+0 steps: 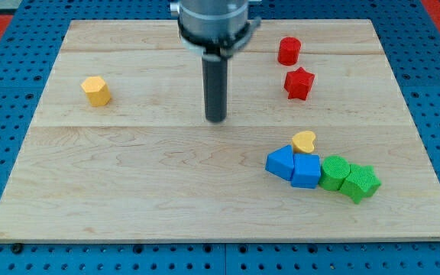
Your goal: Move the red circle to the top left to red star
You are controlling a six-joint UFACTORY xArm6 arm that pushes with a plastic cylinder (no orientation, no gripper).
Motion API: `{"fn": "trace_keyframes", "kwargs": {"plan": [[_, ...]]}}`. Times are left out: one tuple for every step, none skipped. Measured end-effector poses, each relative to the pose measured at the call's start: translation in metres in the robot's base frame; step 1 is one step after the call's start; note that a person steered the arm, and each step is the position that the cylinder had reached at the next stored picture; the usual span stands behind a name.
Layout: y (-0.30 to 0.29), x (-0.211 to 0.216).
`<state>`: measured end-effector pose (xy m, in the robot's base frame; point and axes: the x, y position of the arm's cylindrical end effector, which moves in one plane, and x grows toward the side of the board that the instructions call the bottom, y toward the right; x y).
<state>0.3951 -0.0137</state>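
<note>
The red circle [289, 51] sits near the view's top right on the wooden board [128, 183]. The red star [299, 82] lies just below it and slightly to the right, a small gap between them. My tip [215, 119] rests on the board near the middle, well to the left of both red blocks and lower than the star.
A yellow hexagon [95, 90] lies at the view's left. At the lower right sits a cluster: a yellow heart [304, 141], two blue blocks [281, 163] [307, 170], a green circle [333, 172] and a green star [360, 183].
</note>
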Motion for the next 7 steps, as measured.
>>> {"fn": "trace_keyframes", "kwargs": {"plan": [[0.000,-0.098],[0.010,-0.162],[0.063,-0.188],[0.116,-0.188],[0.160,-0.168],[0.163,-0.132],[0.143,-0.112]]}}
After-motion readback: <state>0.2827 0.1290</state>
